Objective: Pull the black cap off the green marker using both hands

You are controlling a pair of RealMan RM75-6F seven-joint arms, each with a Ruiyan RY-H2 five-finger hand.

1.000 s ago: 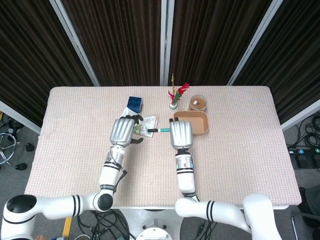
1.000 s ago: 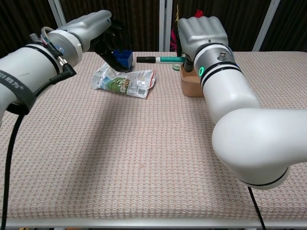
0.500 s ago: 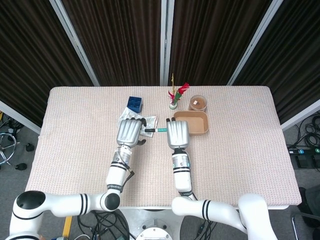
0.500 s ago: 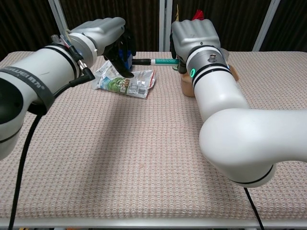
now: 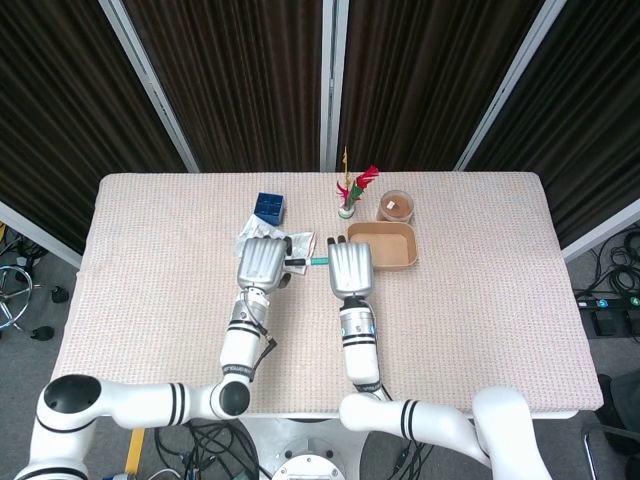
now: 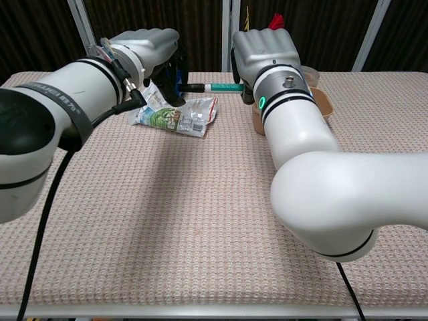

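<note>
Glossy white arms point(image 6: 314, 167), silver hands point(image 6: 264, 50)

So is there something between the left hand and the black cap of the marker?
Nothing visible. The left hand is already at the black cap, which sticks out of the right hand on the green marker. The snack packet lies below.

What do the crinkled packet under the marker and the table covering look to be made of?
The crinkled silver-and-green packet looks like thin plastic or foil film: it is creased and catches glints of light. The beige table covering looks like woven fabric, matte, with a regular waffle-like texture. Neither can be confirmed by look alone.
</note>
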